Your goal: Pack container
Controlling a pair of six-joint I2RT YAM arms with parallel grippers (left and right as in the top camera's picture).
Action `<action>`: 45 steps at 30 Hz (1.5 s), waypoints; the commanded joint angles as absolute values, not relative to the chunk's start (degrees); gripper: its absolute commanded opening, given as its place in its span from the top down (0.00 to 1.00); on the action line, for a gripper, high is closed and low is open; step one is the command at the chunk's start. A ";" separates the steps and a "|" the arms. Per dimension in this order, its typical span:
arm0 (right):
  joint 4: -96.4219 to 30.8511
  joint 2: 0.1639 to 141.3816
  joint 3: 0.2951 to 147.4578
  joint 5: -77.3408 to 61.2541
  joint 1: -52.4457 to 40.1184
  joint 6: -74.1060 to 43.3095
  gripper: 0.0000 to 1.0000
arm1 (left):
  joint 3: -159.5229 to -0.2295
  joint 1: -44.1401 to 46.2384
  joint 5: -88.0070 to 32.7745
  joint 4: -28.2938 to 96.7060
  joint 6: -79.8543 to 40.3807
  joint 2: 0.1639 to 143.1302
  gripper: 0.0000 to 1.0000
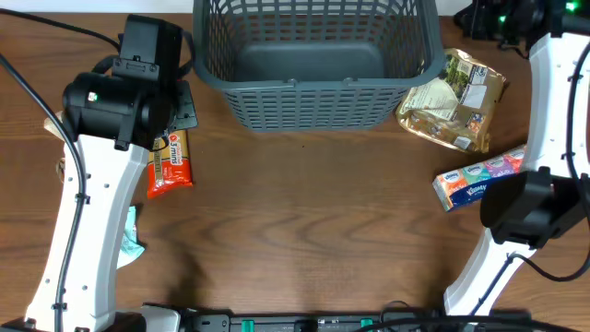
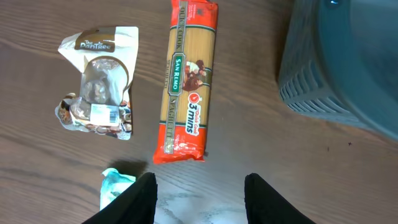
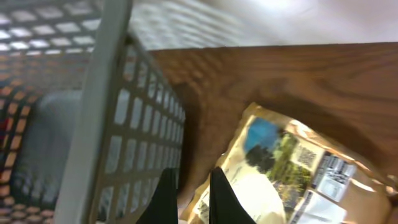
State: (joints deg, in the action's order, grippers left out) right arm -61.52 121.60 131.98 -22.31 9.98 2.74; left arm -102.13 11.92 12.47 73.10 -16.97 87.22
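The container (image 1: 313, 88), a large dark grey slotted basket, stands empty at the back middle of the table. It also shows in the left wrist view (image 2: 336, 74) and in the right wrist view (image 3: 112, 93). My left gripper (image 2: 200, 190) is open and empty, above the table just short of a red and yellow spaghetti packet (image 2: 186, 87) (image 1: 171, 161), which lies left of the container. My right gripper (image 3: 189, 196) is shut and empty. It hangs between the container's right wall and a gold foil packet (image 3: 286, 168) (image 1: 456, 101), which lies right of the container.
A white and brown snack pouch (image 2: 99, 84) lies left of the spaghetti. A small teal packet (image 2: 115, 186) lies near my left finger and beside the left arm (image 1: 131, 235). A colourful tissue pack (image 1: 479, 177) lies at the right by the right arm.
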 commanded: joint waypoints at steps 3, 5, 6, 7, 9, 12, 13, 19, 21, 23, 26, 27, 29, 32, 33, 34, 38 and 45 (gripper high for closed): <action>-61.69 121.97 131.09 -30.02 8.49 8.95 0.99 | -103.09 11.75 13.54 73.30 -17.87 86.96 0.55; -61.98 121.97 131.09 -31.75 7.97 10.44 0.99 | -103.09 11.75 13.54 73.30 -17.87 86.96 0.55; -62.15 121.97 131.07 -31.99 7.70 10.83 0.99 | -103.09 11.75 13.54 73.32 -17.87 86.96 0.55; -62.19 121.97 131.07 -31.81 7.38 10.85 0.99 | -103.09 11.75 13.54 73.32 -17.87 86.96 0.55; -62.17 121.97 131.07 -31.51 6.74 10.87 0.99 | -103.09 11.75 13.54 73.32 -17.87 86.96 0.55; -62.19 121.97 131.07 -31.59 6.15 11.05 0.99 | -103.09 11.75 13.54 73.32 -17.87 86.96 0.55; -62.24 121.97 131.07 -31.79 5.96 11.14 0.99 | -103.09 11.75 13.54 73.32 -17.87 86.96 0.55; -62.33 121.97 131.07 -31.94 4.54 11.92 0.99 | -103.09 11.75 13.54 73.32 -17.87 86.96 0.55; -62.30 121.97 131.07 -31.92 4.29 11.92 0.99 | -103.09 11.75 13.54 73.32 -17.87 86.96 0.55; -62.26 121.97 131.07 -31.66 4.29 11.90 0.99 | -103.09 11.75 13.54 73.32 -17.87 86.96 0.55; -62.39 121.97 131.07 -31.29 4.34 11.88 0.99 | -103.09 11.75 13.54 73.32 -17.85 86.96 0.55; -62.46 121.97 131.07 -31.27 4.36 11.88 0.99 | -103.09 11.75 13.54 73.32 -17.85 86.96 0.55; -62.57 121.97 131.07 -29.95 4.54 11.51 0.97 | -103.09 11.75 13.58 73.41 -17.67 86.96 0.55; -62.65 121.95 131.07 -20.97 5.02 5.80 0.55 | -103.09 11.73 13.65 73.56 -16.29 86.94 0.50; -62.78 121.95 131.09 -17.54 5.34 3.84 0.36 | -103.09 11.73 13.98 73.52 -16.19 86.91 0.46; -62.89 121.93 131.09 -14.61 5.76 2.13 0.20 | -103.09 11.73 14.26 73.52 -16.19 86.89 0.43; -63.83 120.77 131.39 -6.09 7.79 -1.72 0.01 | -103.09 11.53 14.70 73.60 -16.19 86.35 0.40; -70.04 112.95 133.73 7.22 12.71 -11.64 0.01 | -103.09 9.28 16.01 73.49 -16.19 82.13 0.36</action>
